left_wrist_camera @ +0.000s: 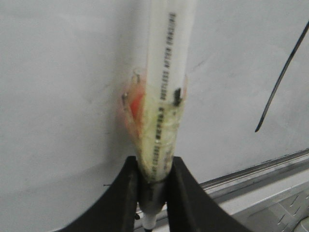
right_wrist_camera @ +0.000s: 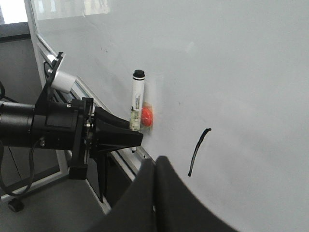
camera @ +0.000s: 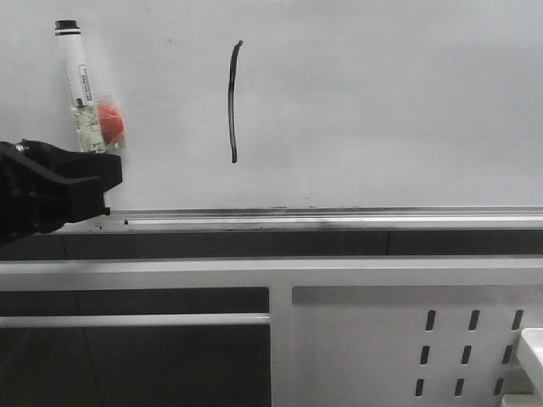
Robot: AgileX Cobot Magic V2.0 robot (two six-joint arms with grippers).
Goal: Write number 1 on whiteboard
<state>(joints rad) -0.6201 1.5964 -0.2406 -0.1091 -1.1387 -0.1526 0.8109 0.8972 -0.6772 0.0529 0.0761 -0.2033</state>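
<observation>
On whiteboard (camera: 382, 110), number 1 (camera: 233, 102) drawn upper-middle. Left tool (camera: 109, 182) grips upright marker (camera: 81, 85) by its lower end, well left of stroke. Right tool (right_wrist_camera: 159, 193): cannot tell.

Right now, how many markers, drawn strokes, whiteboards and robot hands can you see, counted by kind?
Marker pen: 1
Black stroke, the number 1: 1
Whiteboard: 1
Robot hands: 2, left hand and right hand
Total: 5
</observation>
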